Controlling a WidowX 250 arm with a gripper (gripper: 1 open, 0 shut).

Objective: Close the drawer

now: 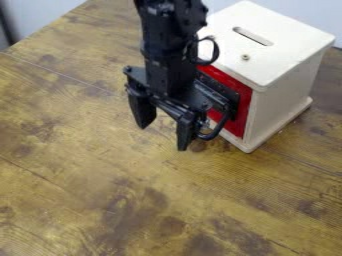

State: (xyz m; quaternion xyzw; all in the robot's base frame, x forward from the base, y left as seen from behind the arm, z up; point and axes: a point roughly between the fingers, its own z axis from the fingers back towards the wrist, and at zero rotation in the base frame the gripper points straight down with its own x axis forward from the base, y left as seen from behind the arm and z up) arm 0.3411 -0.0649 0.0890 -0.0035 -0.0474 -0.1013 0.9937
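Observation:
The drawer (222,98) is the red front with a black plate set in the cream-white box (263,60) with a slotted top. It sits nearly flush with the box face. Its large black loop handle (203,132) sticks out toward the table and is partly hidden behind my arm. My black gripper (160,122) hangs right in front of the drawer, fingers pointing down and spread apart, open and empty. The right finger (186,134) is at the handle; whether it touches is unclear.
The wooden table (94,190) spreads to the left and front. The box stands at the back right near the table's far edge. A dark floor strip (11,20) shows at the top left corner.

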